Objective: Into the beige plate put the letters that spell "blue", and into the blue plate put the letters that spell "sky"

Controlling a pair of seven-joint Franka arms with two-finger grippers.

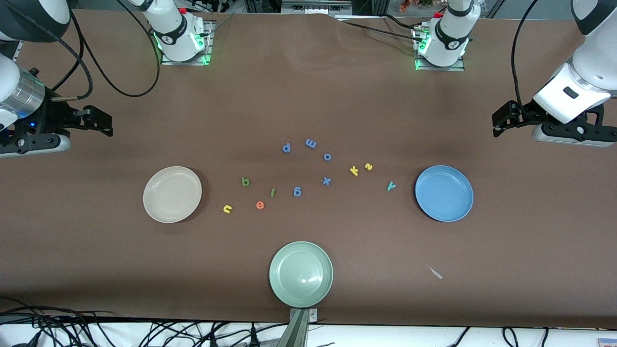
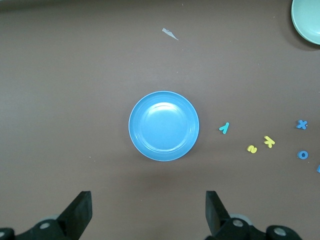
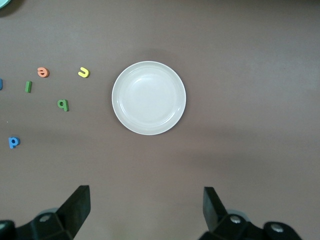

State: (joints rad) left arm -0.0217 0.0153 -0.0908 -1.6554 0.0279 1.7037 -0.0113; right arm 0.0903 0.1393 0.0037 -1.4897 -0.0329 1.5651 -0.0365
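Note:
The empty beige plate (image 1: 172, 194) (image 3: 148, 98) lies toward the right arm's end of the table. Beside it lie the dark green b (image 1: 246, 181), green l (image 1: 273, 193), yellow u (image 1: 227, 208) and orange e (image 1: 260, 205). Toward the left arm's end, the empty blue plate (image 1: 444, 193) (image 2: 164, 126) has the teal y (image 1: 391, 186), yellow s (image 1: 368, 166) and yellow k (image 1: 354, 170) beside it. My right gripper (image 1: 103, 123) (image 3: 146, 190) hangs open over bare table at its own end. My left gripper (image 1: 499, 123) (image 2: 148, 196) does the same at its end. Neither holds anything.
Blue letters p (image 1: 286, 147), m (image 1: 311, 143), o (image 1: 327, 157), x (image 1: 326, 180) and g (image 1: 297, 192) lie mid-table between the two letter groups. A pale green plate (image 1: 301, 273) sits at the table edge nearest the front camera. A small pale scrap (image 1: 436, 273) lies nearer that camera than the blue plate.

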